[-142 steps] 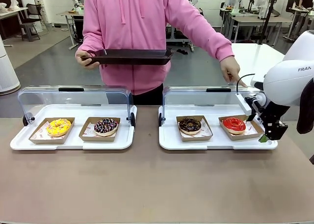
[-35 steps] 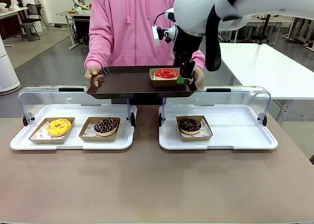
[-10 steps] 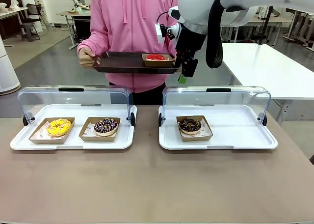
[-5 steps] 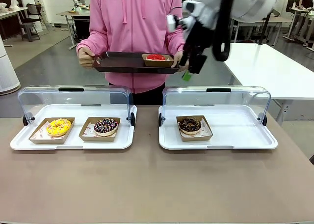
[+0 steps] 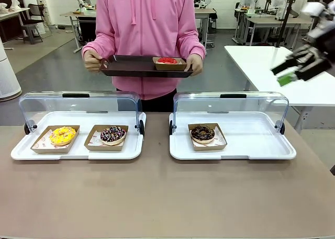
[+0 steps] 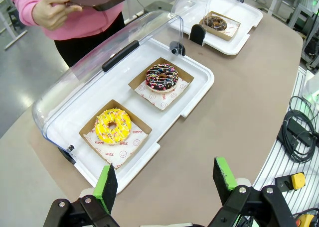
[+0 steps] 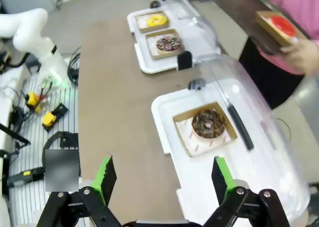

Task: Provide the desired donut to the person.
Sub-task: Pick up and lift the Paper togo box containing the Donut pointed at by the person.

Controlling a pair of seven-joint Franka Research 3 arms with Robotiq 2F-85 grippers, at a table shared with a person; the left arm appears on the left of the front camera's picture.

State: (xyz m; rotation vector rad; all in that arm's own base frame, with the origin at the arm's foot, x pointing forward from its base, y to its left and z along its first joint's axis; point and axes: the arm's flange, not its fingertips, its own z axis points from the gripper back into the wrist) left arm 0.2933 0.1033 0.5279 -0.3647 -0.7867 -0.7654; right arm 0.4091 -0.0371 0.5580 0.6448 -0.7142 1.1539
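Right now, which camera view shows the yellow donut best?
The left wrist view: the yellow donut lies close below, seen from above, with hole and sprinkles clear. The front view shows it small and at a low angle. The right wrist view shows it far off, tiny.

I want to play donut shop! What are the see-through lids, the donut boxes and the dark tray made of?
Lids: likely clear glossy plastic; the room shows through and edges glint. Boxes: seemingly matte brown cardboard with folded-up sides. Dark tray: smooth, faintly shiny, plastic or metal; can't tell which.
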